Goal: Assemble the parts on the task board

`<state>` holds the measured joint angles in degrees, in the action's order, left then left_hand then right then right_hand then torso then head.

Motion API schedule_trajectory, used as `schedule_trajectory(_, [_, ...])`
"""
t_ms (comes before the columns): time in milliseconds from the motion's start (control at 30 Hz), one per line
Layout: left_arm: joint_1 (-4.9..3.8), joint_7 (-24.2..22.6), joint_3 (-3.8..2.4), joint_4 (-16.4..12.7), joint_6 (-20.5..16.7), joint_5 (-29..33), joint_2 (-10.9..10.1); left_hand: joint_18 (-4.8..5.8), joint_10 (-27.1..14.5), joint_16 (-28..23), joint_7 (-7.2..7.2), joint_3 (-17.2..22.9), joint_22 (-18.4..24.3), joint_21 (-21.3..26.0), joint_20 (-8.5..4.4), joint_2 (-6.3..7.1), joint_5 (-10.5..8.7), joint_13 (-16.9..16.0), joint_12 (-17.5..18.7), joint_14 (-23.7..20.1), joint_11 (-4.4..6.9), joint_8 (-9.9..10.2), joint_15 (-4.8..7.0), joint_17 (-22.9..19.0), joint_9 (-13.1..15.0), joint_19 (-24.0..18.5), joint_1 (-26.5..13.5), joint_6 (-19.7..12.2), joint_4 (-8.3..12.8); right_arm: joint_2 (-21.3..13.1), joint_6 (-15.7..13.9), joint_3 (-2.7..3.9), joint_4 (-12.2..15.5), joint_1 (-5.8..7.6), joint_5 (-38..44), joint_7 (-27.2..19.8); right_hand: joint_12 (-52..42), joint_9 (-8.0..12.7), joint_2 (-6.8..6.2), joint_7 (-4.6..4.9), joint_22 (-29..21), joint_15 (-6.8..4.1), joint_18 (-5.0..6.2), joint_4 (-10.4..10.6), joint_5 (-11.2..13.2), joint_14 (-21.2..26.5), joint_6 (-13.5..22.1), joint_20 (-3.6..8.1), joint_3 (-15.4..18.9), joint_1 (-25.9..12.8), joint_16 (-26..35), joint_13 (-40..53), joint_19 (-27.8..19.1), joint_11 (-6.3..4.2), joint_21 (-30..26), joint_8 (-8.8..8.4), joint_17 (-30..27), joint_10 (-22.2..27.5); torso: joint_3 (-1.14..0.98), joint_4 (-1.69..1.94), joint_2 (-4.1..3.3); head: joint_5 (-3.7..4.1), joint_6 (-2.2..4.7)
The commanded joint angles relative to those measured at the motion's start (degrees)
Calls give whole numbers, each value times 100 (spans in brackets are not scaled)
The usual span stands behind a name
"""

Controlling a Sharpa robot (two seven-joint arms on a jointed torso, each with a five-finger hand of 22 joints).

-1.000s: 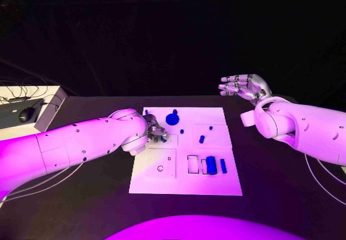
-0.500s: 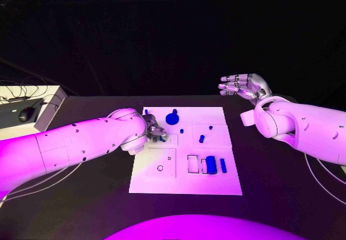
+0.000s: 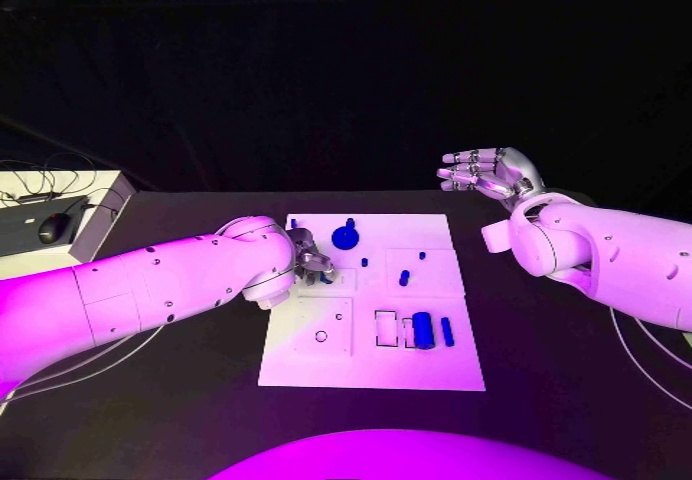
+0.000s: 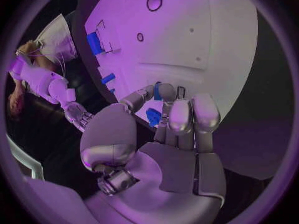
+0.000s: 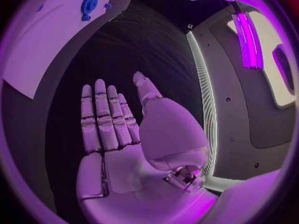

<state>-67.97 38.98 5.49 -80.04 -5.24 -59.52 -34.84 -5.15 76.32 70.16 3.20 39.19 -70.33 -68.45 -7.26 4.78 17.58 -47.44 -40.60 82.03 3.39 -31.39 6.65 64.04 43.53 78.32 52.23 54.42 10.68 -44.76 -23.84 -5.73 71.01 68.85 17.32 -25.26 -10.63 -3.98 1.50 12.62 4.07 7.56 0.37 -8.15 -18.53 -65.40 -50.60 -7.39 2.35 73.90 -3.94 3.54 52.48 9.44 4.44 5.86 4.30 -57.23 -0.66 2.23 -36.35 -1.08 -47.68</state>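
Note:
The white task board [image 3: 372, 355] lies mid-table. My left hand [image 3: 309, 262] is down on the board's left part, fingers curled; in the left wrist view a small blue part [image 4: 157, 90] sits pinched between thumb and fingertip, just over the board [image 4: 206, 40]. A round blue part [image 3: 346, 238] stands at the board's far edge, close beside that hand. A thick blue cylinder [image 3: 423, 329] and a thin blue bar [image 3: 447, 332] lie near the board's right side, with two small blue pegs [image 3: 404, 277] above them. My right hand [image 3: 490, 172] hovers open, off the board's far right corner.
A pale box with a mouse and cables [image 3: 55, 228] stands at the table's left edge. In the right wrist view my flat open hand [image 5: 115, 134] is against the black curtain past the table's edge, with the board's corner [image 5: 37, 59] and the round blue part [image 5: 89, 5] beyond the hand.

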Motion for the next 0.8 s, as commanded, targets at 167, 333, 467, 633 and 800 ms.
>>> schedule_trajectory(167, [16,22,14,8,172,-24,48,137,242,54,-541,-467,-30,30,-6,-238,-35,-21,54,4,192,-55,20,-3,1145,58,250,617,-113,1,79,3,8,0,33,-26,-4,2,14,29,0,10,-37,18,-11,49,9,-17,19,22,23,-8,-40,13,-8,-30,-5,17,-6,-6,1,-2,-11])
schedule_trajectory(333, [16,16,14,11,178,-5,65,158,277,70,-569,-966,-53,39,-18,-345,-85,-37,95,1,193,-69,22,3,1194,70,416,690,-231,1,83,3,7,0,33,-26,-4,2,14,29,0,10,-37,18,-11,49,9,-17,19,22,23,-8,-40,13,-8,-30,-5,17,-6,-6,2,13,-9])
schedule_trajectory(467, [16,12,14,13,197,8,72,159,286,76,-577,-970,-55,42,-16,-354,-82,-42,97,6,198,-68,24,7,1198,68,426,709,-231,-1,83,3,7,0,33,-25,-3,2,16,31,0,12,-36,21,-20,54,13,-18,22,22,23,-9,-43,15,-9,-30,-5,23,-4,-3,0,16,-12])
schedule_trajectory(633, [16,8,13,20,191,21,77,168,308,80,-598,-1017,-69,45,-24,-354,-84,-49,127,6,205,-88,29,7,1259,73,410,749,-261,-2,85,3,7,0,33,-25,-3,2,16,31,0,12,-36,21,-20,54,13,-18,22,22,23,-9,-43,15,-9,-30,-5,23,-3,-1,2,22,-14])
schedule_trajectory(800, [16,0,13,36,171,29,79,167,306,79,-604,-1100,-73,50,-25,-342,-98,-64,129,6,207,-77,30,2,1271,73,382,757,-311,-3,85,3,9,0,33,-25,-3,2,16,31,0,12,-36,21,-20,54,13,-18,22,22,23,-9,-43,15,-9,-30,-5,23,-3,-1,0,29,1])
